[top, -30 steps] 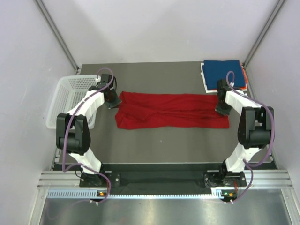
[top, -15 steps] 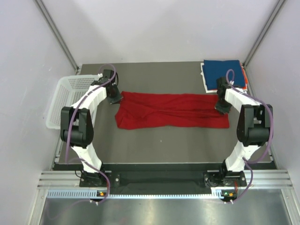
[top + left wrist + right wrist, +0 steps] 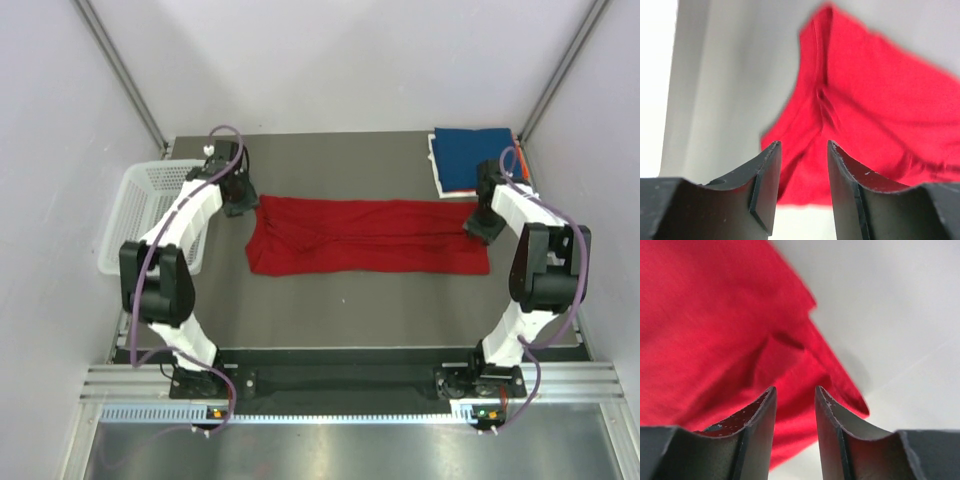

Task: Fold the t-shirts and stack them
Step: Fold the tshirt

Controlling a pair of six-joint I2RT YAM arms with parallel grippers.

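Note:
A bright red t-shirt (image 3: 365, 235) lies folded into a long band across the middle of the table. My left gripper (image 3: 240, 204) hovers open at its far left corner, nothing between the fingers; the left wrist view shows the red cloth (image 3: 880, 110) beyond the gripper (image 3: 802, 145). At the middle of the right edge my right gripper (image 3: 484, 226) is also open and empty, with the red cloth (image 3: 705, 325) under and beyond it (image 3: 795, 389). A stack of folded t-shirts sits at the back right, a dark blue one (image 3: 478, 158) on top, white (image 3: 437, 178) and orange (image 3: 521, 162) edges showing below.
A white mesh basket (image 3: 150, 210) stands at the table's left edge, close to the left arm. The enclosure walls rise on both sides and at the back. The table's near strip (image 3: 360, 310) lies in front of the red shirt.
Both grippers have gone from shut to open and let go of the red shirt's two ends. The left one drew back toward the rear, the right one shifted slightly right.

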